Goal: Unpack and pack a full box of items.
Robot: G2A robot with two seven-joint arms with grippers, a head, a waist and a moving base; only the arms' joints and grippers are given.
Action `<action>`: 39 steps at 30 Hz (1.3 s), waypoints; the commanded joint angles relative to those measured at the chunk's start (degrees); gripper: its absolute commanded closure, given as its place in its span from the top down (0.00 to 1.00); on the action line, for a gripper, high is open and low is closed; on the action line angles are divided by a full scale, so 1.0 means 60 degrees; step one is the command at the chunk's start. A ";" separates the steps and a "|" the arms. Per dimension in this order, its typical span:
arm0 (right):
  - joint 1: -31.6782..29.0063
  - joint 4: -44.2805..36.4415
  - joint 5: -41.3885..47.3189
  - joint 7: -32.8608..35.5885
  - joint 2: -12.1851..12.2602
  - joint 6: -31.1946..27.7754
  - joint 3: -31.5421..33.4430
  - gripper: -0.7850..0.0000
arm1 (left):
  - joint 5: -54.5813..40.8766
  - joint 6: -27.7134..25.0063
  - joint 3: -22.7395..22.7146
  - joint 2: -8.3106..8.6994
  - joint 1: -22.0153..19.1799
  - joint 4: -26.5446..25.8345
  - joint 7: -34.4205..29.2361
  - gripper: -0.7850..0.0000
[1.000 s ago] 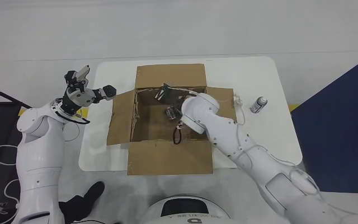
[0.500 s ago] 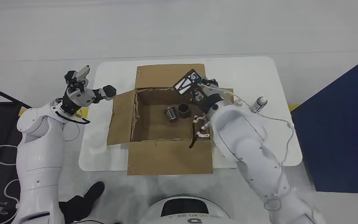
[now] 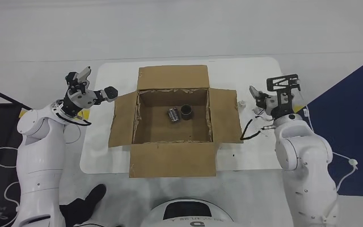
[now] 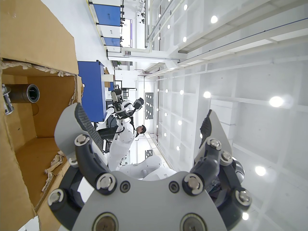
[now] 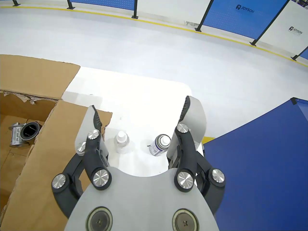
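Swinging out of the box (image 3: 173, 76), the right gripper (image 5: 141, 108) now hangs wide open and empty, with a little white bottle (image 5: 121, 141) and a spray can (image 5: 160, 145) standing just under its fingers. Farther off, two metal parts (image 5: 24, 133) lie in the box, so I think packing is partly done, and next it must go down and pinch the bottle or the can. The left gripper (image 4: 144, 116), open and empty too, waits past the box's left side.

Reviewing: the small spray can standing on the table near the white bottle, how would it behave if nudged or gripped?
The spray can stands upright on a narrow base, so a sideways nudge would probably tip it. Lying down, its round body would likely roll. Its smooth wall looks rigid, though possibly slippery in a grip.
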 commanded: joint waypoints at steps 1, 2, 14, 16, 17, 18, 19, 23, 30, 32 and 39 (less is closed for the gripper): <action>0.0003 0.0001 -0.0008 0.0018 0.0000 -0.0001 -0.0005 1.00 | 0.0000 0.0000 -0.0001 0.0000 0.0000 0.0000 0.0000 1.00; 0.0003 0.0001 -0.0008 0.0018 0.0000 -0.0001 -0.0005 1.00 | 0.0000 0.0000 -0.0001 0.0000 0.0000 0.0000 0.0000 1.00; 0.0301 0.2809 0.0360 -0.0919 -0.0025 0.0483 0.0297 1.00 | 0.0000 0.0000 -0.0001 0.0000 0.0000 0.0000 0.0000 1.00; 0.0178 0.3233 0.0449 -0.1322 -0.0016 0.0490 0.0497 1.00 | 0.0000 0.0000 -0.0001 0.0000 0.0000 0.0000 0.0000 1.00; 0.0142 0.3432 0.0618 -0.1464 -0.0013 0.0412 0.0592 1.00 | 0.0000 0.0000 -0.0001 0.0000 0.0000 0.0000 0.0000 1.00; 0.0142 0.3611 0.0707 -0.1510 -0.0002 0.0304 0.0689 1.00 | 0.0000 0.0000 -0.0001 0.0000 0.0000 0.0000 0.0000 1.00; 0.0194 0.3778 0.0748 -0.1533 0.0008 0.0261 0.0780 1.00 | 0.0000 0.0000 -0.0001 0.0000 0.0000 0.0000 0.0000 1.00; 0.0575 0.4609 0.0910 -0.1665 0.0030 -0.0053 0.0801 1.00 | 0.0000 0.0000 -0.0001 0.0000 0.0000 0.0000 0.0000 1.00; 0.1683 0.6320 0.0689 -0.1837 0.0021 -0.0188 0.0322 1.00 | 0.0000 0.0000 -0.0001 0.0000 0.0000 0.0000 0.0000 1.00; 0.1920 0.6679 0.0718 -0.1895 0.0024 -0.0291 0.0271 0.98 | 0.0000 0.0000 -0.0001 0.0000 0.0000 0.0000 0.0000 1.00; 0.2141 0.7087 0.0810 -0.1987 0.0074 -0.0739 0.0306 0.23 | 0.0000 0.0000 -0.0001 0.0000 0.0000 0.0000 0.0000 1.00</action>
